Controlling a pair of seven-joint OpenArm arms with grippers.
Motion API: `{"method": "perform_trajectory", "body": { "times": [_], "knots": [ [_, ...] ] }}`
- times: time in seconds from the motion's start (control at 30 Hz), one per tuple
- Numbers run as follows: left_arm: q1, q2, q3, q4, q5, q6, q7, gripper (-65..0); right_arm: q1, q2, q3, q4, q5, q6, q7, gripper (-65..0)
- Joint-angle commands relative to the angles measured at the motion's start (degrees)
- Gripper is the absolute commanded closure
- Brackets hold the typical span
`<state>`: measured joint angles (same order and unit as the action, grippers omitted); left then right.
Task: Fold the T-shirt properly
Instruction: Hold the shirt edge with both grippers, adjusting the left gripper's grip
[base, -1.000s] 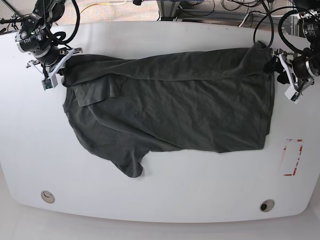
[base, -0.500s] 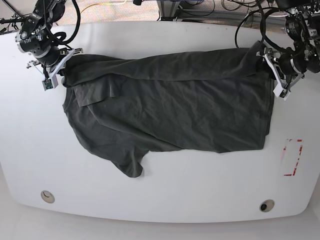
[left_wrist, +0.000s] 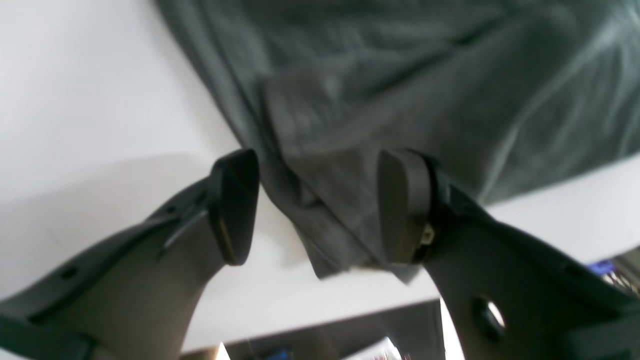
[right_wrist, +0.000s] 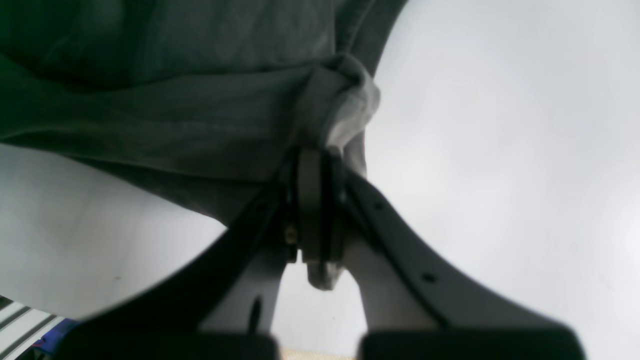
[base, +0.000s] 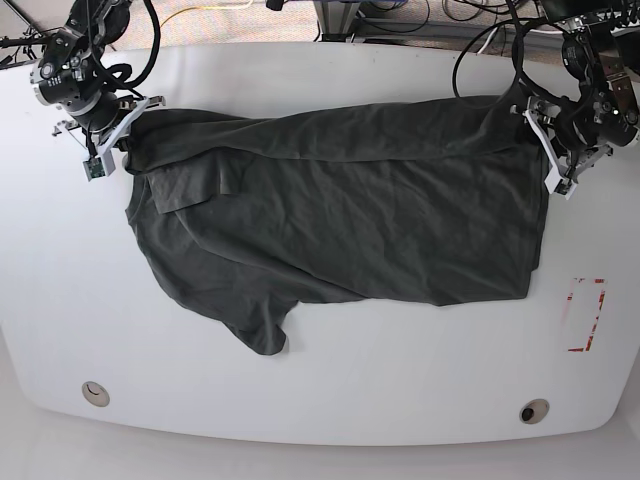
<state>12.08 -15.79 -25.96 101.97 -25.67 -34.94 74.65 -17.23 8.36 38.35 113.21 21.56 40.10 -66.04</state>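
Folding the T-shirt (base: 340, 215) well needs two good holds first. The shirt is spread flat and wrinkly on the white table (base: 320, 390), with one long edge already turned over. The right gripper (right_wrist: 317, 200) is squeezed tight on a bunched corner of cloth, which sticks out just past its fingertips. The left gripper (left_wrist: 320, 205) is partly open, and nothing is held by it yet; the shirt's other corner lies right between its fingers (left_wrist: 235, 205). That corner should be pinched deep between the pads, so it cannot slip. Then both corners should be lifted together and the cloth kept stretched, so the fold comes out straight.
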Motion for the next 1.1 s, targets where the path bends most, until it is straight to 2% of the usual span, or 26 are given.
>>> {"method": "perform_trajectory", "body": {
  "times": [0.0, 0.2, 0.53, 0.7, 0.77, 0.97, 1.07],
  "knots": [
    [-0.5, -1.1, -0.3, 0.8, 0.5, 0.0, -0.9, -35.1, 0.2, 0.7, 0.3, 1.1, 0.7, -0.1, 1.1, 0.0],
    [-0.5, -1.0, -0.2, 0.5, 1.8, 0.0, -1.0, -35.1, 0.2, 0.7, 0.3, 1.1, 0.7, -0.1, 1.1, 0.0],
    [-2.6, -1.0, -0.2, -6.5, 1.5, -0.2, -1.0, -34.7, 0.2, 0.7, 0.3, 1.1, 0.7, -0.1, 1.1, 0.0],
    [-2.6, -1.0, -0.2, -6.4, 1.5, -3.4, -0.9, -33.9, 0.2, 0.7, 0.5, 1.1, 0.7, -0.1, 1.1, 0.0],
    [-2.7, -1.0, -0.2, -6.4, 1.5, -4.9, -0.9, -31.0, 0.2, 0.7, 0.4, 1.1, 0.7, -0.1, 1.1, 0.0],
    [-2.7, -1.0, -0.2, -6.4, 1.6, -5.1, -0.8, -19.3, 0.2, 0.7, 0.5, 1.1, 0.7, -0.1, 1.1, 0.0],
    [-2.6, -1.0, -0.1, -6.5, 1.6, -5.1, -0.7, -16.7, 0.2, 0.7, 0.5, 1.1, 0.7, -0.1, 1.1, 0.0]
  ]
}}
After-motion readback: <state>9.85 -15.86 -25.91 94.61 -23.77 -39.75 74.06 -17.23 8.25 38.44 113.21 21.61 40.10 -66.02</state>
